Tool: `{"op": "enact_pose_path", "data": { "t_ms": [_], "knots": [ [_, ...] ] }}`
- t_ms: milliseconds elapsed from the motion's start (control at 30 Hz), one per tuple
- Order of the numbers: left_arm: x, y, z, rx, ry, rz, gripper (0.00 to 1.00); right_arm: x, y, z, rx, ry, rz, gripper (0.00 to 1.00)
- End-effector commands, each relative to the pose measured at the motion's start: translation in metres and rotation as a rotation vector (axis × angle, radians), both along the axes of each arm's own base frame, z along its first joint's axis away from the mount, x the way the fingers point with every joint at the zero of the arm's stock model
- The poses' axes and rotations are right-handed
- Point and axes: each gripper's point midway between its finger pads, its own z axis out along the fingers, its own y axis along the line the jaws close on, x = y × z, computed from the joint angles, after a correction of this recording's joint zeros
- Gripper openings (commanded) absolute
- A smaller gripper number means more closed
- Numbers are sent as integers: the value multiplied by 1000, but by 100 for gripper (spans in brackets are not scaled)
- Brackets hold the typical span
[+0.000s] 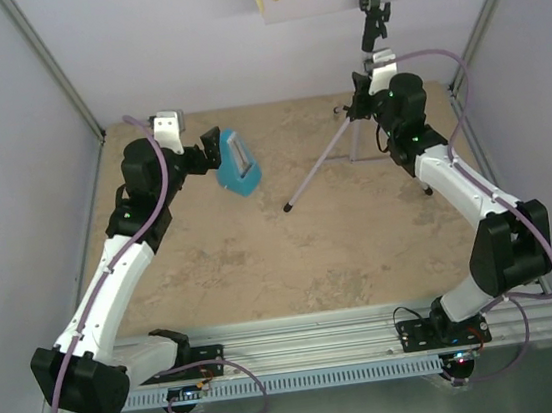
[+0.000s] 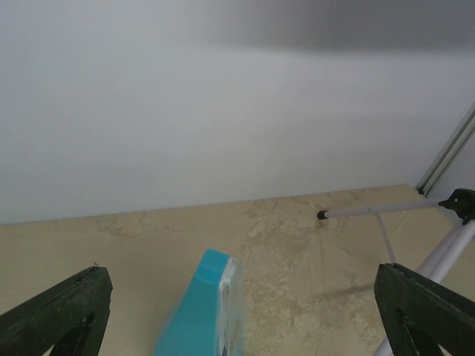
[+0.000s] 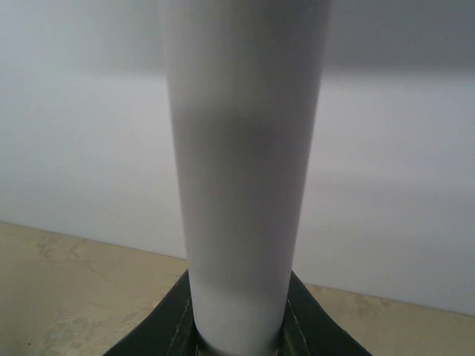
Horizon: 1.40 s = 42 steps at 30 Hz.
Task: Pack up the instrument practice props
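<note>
I'm still lining up grasps: my left tool (image 1: 211, 147) gapes wide and empty just beside the metronome (image 1: 237, 163) on the tabletop (image 1: 262, 259) and must straddle it, while my right tool (image 1: 361, 103) sits against the stand (image 1: 322, 169), perhaps gripping its pole, though I cannot tell.

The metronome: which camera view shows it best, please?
Top external: the whole metronome stands on the table, beside the left gripper. The left wrist view shows only its upper part, cut off by the frame's bottom edge, between the open fingers. The right wrist view shows none of it, only the stand.
</note>
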Motion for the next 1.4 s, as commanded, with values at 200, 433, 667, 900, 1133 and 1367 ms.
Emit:
{"op": "enact_pose_path", "data": {
  "t_ms": [200,433,667,900,1133,1367],
  "knots": [
    [-7,-14,10,2,-37,-92,99,-37,21,52,-6,-167,175,1],
    [-24,-56,7,-43,-43,-283,96,-104,54,50,6,-202,473,1],
    [-88,-145,-9,-115,-43,-883,97,-164,83,37,-19,-201,786,0],
    [-89,-156,-53,-6,-23,-906,97,-216,104,41,1,-197,1082,1],
    [-92,-183,-106,79,81,-952,99,-241,113,38,-8,-199,1227,0],
    [-103,-202,-142,140,192,-1052,99,-250,116,36,-9,-194,1285,1]
  ]
}}
